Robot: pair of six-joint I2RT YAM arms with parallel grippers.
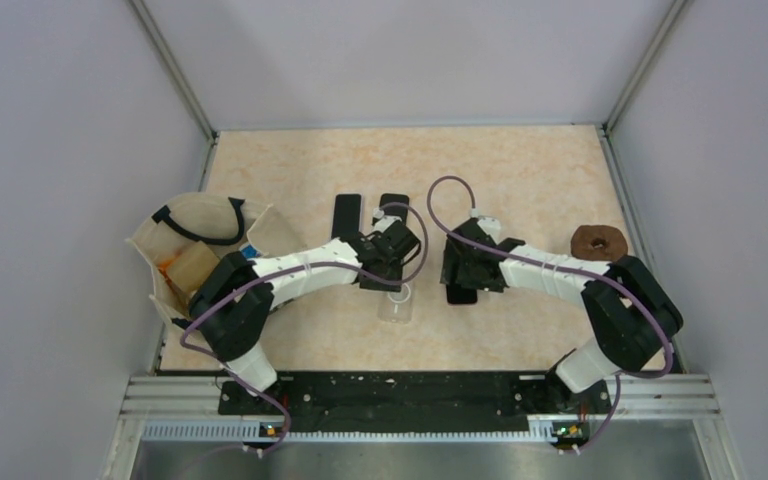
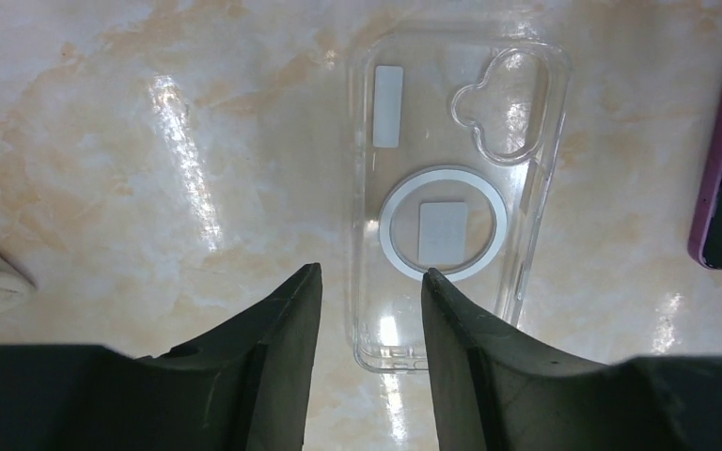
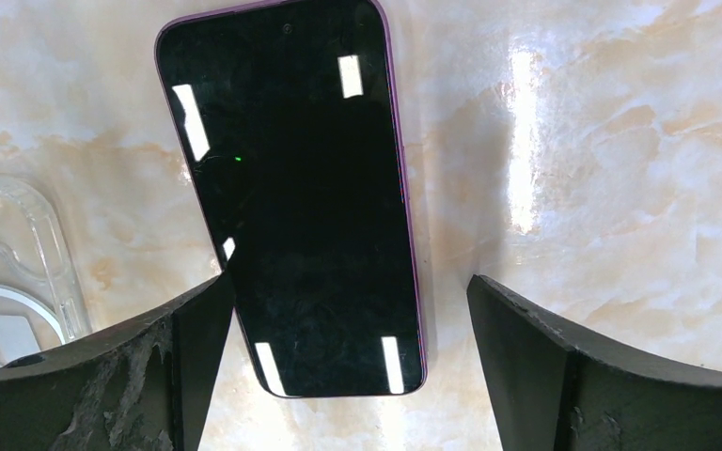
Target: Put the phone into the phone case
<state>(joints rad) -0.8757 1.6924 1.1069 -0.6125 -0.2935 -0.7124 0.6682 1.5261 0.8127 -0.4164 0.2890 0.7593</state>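
Top external, reading left to right: finding a cream fabric bag (image 1: 195, 255) slumped at the left edge of the marble-patterned table (image 1: 520, 170), then two dark flat slabs (image 1: 346, 215) lying side by side farther back. Holding the left gripper (image 2: 371, 282) low over the near end of the clear phone case (image 2: 451, 188), which is lying flat; keeping its fingers (image 2: 277, 324) a narrow gap apart across the case's left edge, gripping nothing. Spotting the purple-edged phone (image 3: 296, 188) just right of the case, lying screen up. Spreading the right gripper (image 3: 353, 291) wide around the phone's near end, clamping nothing; being unable to tell whether either finger is touching it. Noticing a chocolate doughnut (image 1: 599, 241) sitting near the right wall.
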